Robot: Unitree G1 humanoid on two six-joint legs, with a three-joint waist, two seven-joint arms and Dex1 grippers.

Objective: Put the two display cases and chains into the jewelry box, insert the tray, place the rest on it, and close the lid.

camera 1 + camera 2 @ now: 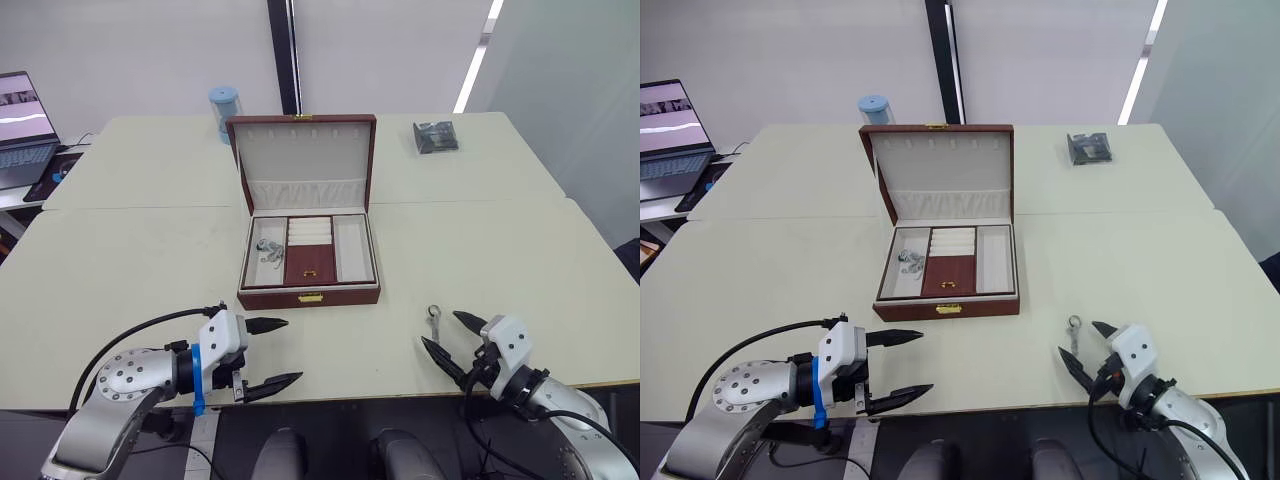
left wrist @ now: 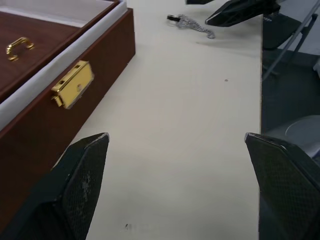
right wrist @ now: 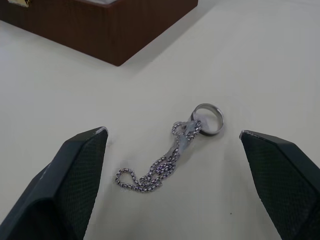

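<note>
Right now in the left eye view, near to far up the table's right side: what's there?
Right gripper, open → silver chain with ring on the table → dark plastic bag near the far edge.

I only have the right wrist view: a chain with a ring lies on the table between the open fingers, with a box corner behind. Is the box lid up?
Observer: Yes, the lid stands open behind the jewelry box.
Operator: Anything inside?
Observer: The tray sits in it, with a chain in its left compartment.
Operator: Where is the other arm?
Observer: The left end effector is open, in front of the box's front left corner.
</note>
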